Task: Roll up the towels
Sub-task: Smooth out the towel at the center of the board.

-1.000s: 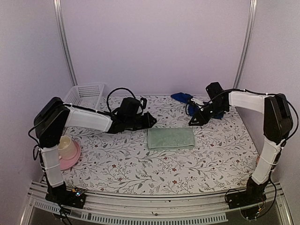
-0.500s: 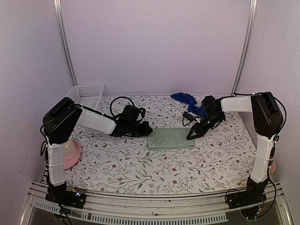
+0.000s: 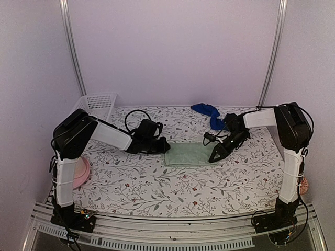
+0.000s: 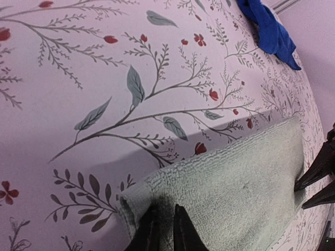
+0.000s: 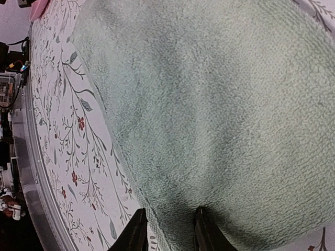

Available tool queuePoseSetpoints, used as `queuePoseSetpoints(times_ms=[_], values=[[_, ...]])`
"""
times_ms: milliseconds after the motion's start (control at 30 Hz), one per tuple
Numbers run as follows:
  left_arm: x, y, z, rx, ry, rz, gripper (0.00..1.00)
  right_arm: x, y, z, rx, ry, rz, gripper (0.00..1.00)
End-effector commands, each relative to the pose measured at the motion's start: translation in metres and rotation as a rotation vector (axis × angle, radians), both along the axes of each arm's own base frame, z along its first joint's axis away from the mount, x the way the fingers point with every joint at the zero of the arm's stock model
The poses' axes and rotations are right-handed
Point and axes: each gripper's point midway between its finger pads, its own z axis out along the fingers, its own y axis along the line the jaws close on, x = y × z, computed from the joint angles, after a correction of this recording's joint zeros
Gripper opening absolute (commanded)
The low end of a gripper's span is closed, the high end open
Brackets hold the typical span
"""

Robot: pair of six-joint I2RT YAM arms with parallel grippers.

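Both arms have lowered onto the green towel [image 3: 191,154]. The left hand [image 4: 166,214] is nearly closed, pinching its edge; the right hand [image 5: 169,215] is part-open, straddling the opposite edge. Rolling appears imminent.

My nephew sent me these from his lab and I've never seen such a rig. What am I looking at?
Two robot arms are bolted at the near edge of a table with a flowered cover. The wide picture comes from a fixed camera above and behind them; each close-up comes from a camera on one wrist, looking past that arm's fingers. A pale green towel lies flat in the middle, a crumpled blue towel at the back, a white basket and a pink dish on the left. The left gripper and right gripper meet the green towel at opposite ends. The right one's fingers are apart; whether the left one pinches cloth I cannot tell.
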Motion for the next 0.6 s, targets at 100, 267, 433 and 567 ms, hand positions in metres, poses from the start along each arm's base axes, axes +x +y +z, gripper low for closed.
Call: queuePoseSetpoints(times_ms=[100,267,433,567], values=[[0.016,0.031,0.012,0.086,-0.047,0.091,0.33,-0.011,-0.003,0.017,0.007,0.006,0.041,0.39],[0.021,0.025,0.059,0.017,-0.135,0.081,0.62,-0.001,0.005,0.058,0.074,-0.098,0.06,0.44],[0.012,0.012,0.097,-0.054,-0.182,0.04,0.79,0.019,0.009,0.091,0.119,-0.182,0.043,0.48],[-0.013,-0.007,0.093,-0.065,-0.162,-0.012,0.68,0.044,0.007,0.105,0.123,-0.234,-0.005,0.44]])
